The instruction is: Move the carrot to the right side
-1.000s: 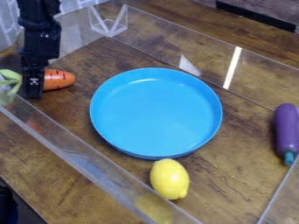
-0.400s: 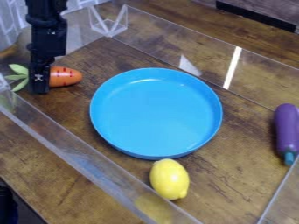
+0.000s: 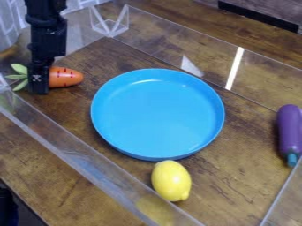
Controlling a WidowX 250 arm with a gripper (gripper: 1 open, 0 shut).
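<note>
The carrot [image 3: 64,77] is a small orange toy with a green leafy top, and it lies on the wooden table at the far left. My gripper [image 3: 39,83] points straight down over the carrot's neck, between the leaves and the orange body. It is shut on the carrot there. The black fingers hide that part of the carrot. The orange tip points right, toward the blue plate [image 3: 158,144].
A yellow lemon [image 3: 171,180] lies just in front of the blue plate. A purple eggplant [image 3: 289,131] sits at the right edge. Clear plastic walls [image 3: 71,159] border the table at the front left, the back and the right.
A second ago the leafy top lay lower at the left edge. My gripper has since rolled slightly with the carrot. Nothing has moved in the last half second.
</note>
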